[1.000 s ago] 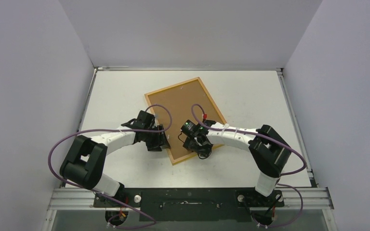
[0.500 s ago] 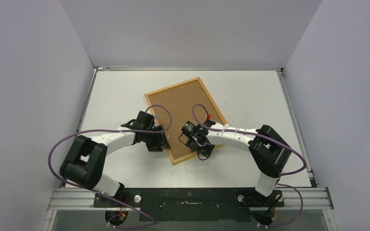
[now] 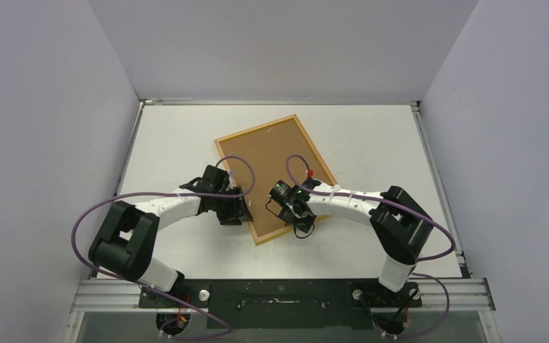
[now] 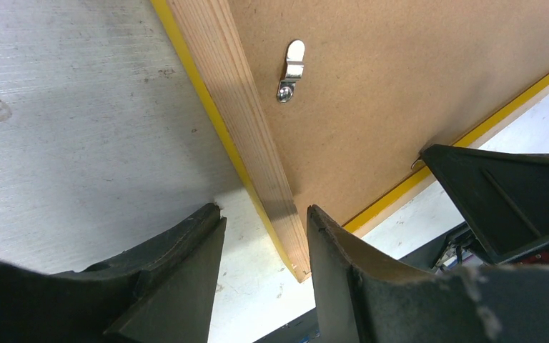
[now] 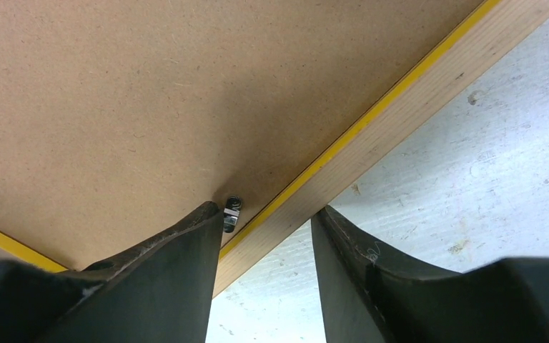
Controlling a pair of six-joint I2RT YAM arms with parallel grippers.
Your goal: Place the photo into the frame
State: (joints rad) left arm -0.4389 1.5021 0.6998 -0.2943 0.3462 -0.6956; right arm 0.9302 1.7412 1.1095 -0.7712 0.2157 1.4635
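Frame: the frame lies back-up on the worktop, near the middle and turned at a slant, with one corner toward the arms. Its light wood rails face up, and a yellow edge shows along them.
Backing board: a brown backing board sits inside the rails and fills the opening.
Clips: a small metal clip stands on the board just inside the left rail. A second clip sits on the board just inside the right rail, touching or almost touching the right hand's inner fingertip.
Left hand: the left hand is low over the near end of the left rail, close to the near corner. It is released. One finger is over the bare worktop outside the frame, with a strip of worktop showing between it and the rail. The other finger is at the rail's inner side.
Right hand: the right hand straddles the right rail near the same corner and is also released. Its inner finger is over the board and its outer one is over the worktop, with worktop visible between rail and finger.
Arms: both reach inward toward the near corner, their hands close together.
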